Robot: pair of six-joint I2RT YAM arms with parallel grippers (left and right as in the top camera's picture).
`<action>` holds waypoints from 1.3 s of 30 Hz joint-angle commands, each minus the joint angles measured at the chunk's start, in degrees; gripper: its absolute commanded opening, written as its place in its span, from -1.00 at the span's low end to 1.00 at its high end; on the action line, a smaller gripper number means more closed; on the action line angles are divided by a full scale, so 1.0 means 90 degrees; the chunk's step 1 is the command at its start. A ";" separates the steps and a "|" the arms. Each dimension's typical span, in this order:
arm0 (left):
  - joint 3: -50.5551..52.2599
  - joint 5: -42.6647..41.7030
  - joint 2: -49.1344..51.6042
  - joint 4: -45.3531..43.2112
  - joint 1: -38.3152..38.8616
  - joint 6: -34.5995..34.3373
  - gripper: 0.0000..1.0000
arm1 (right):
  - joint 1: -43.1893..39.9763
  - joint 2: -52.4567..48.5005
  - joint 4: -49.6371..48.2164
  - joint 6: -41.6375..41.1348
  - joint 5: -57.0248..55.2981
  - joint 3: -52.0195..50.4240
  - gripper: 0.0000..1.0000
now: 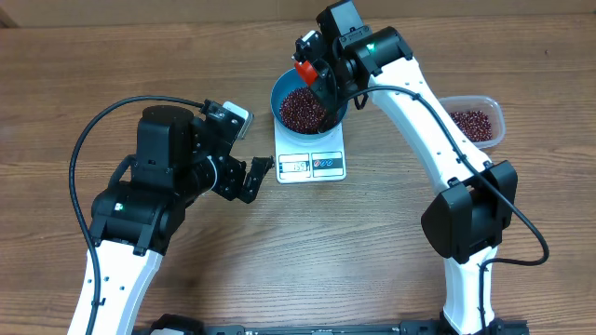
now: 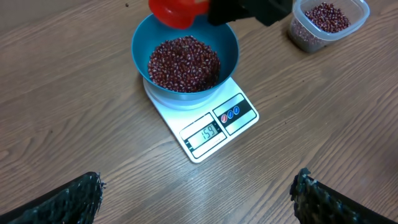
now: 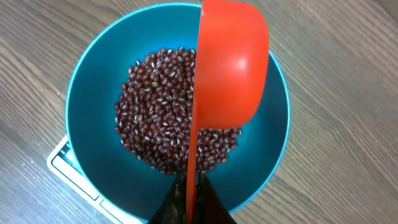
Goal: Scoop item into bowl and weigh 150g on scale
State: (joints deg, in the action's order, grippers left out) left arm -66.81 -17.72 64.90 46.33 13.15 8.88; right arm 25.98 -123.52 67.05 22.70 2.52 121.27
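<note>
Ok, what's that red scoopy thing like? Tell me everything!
The scoop is bright orange-red, smooth like plastic, with a round cup and a thin flat handle. It is tipped on its side above the blue bowl, its rounded back showing, over the beans. The right fingers pinch its handle; nothing else visibly touches it.

Maroon beans point(image 3: 155, 106) in bright blue bowl point(image 3: 93, 81); white scale point(image 2: 208, 127); red-orange scoop point(image 3: 233, 62); brown wood-grain table point(image 2: 74, 124); clear tub point(image 2: 305, 38)
</note>
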 commanded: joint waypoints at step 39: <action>-0.0117 0.0024 -0.0044 -0.0002 0.0041 -0.0112 0.99 | 0.0078 -0.0430 -0.0257 -0.0376 0.0066 -0.0755 -0.93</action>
State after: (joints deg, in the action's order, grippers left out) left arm -66.81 -17.72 64.90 46.33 13.15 8.88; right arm 26.09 -126.98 63.96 19.68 0.12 114.67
